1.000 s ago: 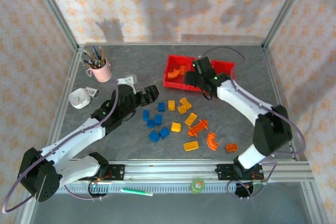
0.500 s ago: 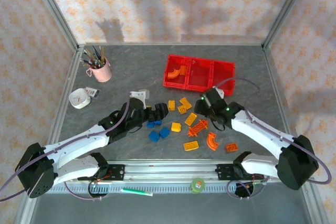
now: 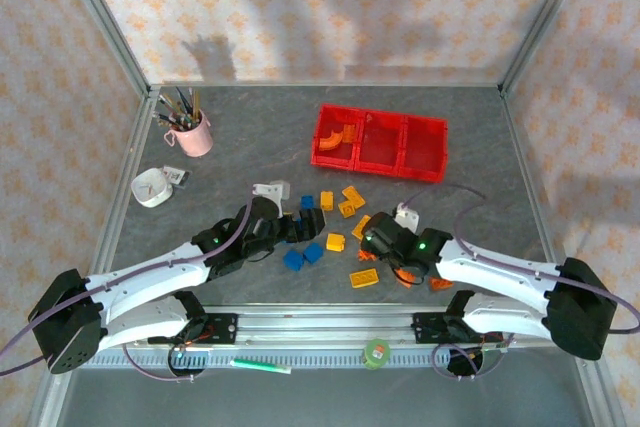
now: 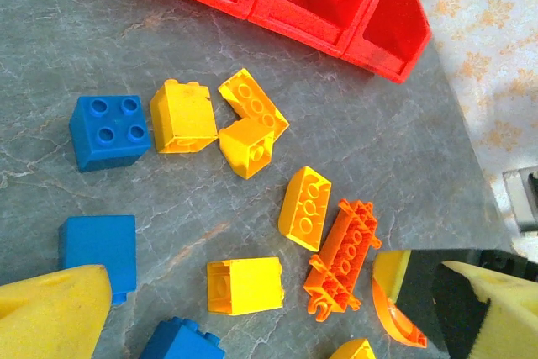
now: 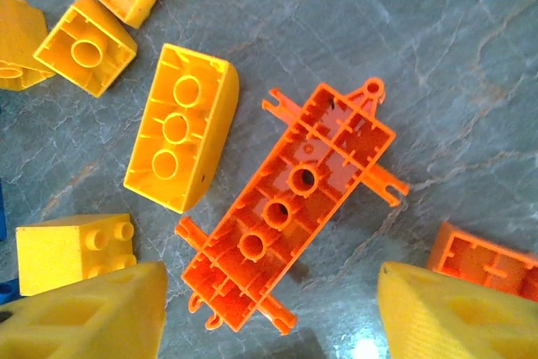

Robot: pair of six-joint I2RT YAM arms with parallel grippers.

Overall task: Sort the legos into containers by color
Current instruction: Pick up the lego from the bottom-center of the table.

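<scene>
Both arms are stretching low and forward, the left gripper [image 3: 292, 231] spreading wide over blue legos [image 3: 293, 259], the right gripper [image 5: 269, 317] hovering part-open above an orange lego [image 5: 290, 208].

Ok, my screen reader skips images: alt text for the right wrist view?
A long orange lego with prongs lies underside up on the grey table, between the open jaws of the right gripper. Yellow legos lie to its left, another orange piece at the right edge.

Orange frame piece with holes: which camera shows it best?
Right wrist view: the orange frame piece sits large and whole, mid-frame. Left wrist shows it smaller; in the top view the right arm covers most of it.
</scene>
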